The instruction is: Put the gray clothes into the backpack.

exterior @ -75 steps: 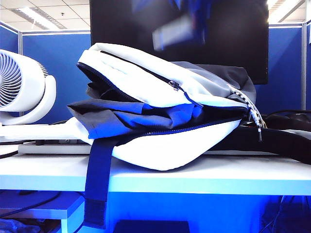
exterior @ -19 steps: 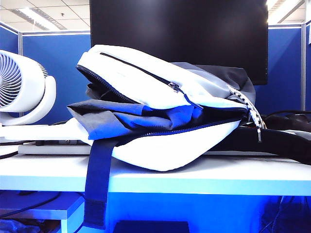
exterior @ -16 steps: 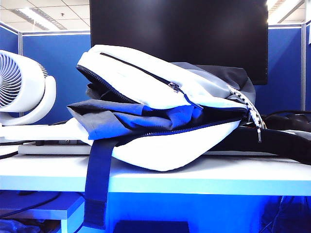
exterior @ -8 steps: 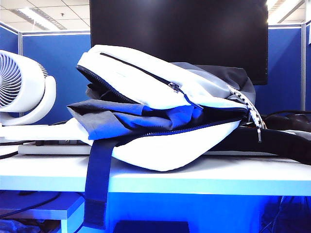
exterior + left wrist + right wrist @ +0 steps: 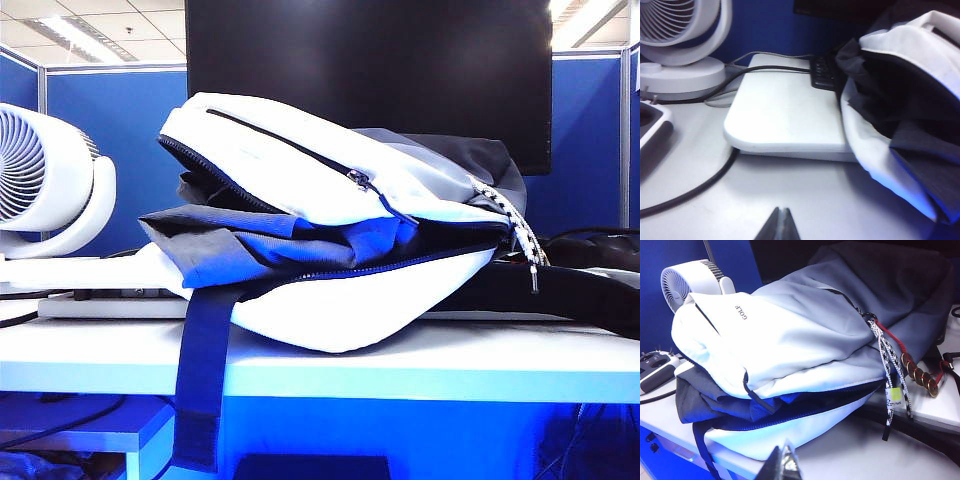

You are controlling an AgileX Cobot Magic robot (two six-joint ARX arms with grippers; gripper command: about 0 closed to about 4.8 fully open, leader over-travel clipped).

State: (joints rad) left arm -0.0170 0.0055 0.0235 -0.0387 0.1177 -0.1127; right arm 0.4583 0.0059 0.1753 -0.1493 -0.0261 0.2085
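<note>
One backpack, one bundle of gray clothes, two grippers clenched empty.

Lying on its side on the white bench [image 5: 420, 365]: a single white backpack [image 5: 300, 160], mouth gaping, with the gray clothes [image 5: 250, 245] wedged in the opening and spilling out past the zipper edge. One dark blue strap [image 5: 200, 370] dangling over the bench front. One white fan [image 5: 45, 180] off to the left. Left gripper [image 5: 779, 226] low over bare bench beside the backpack, jaws pinched tight on nothing. Right gripper [image 5: 782, 462] near the backpack's lower edge, jaws likewise clenched empty.
</note>
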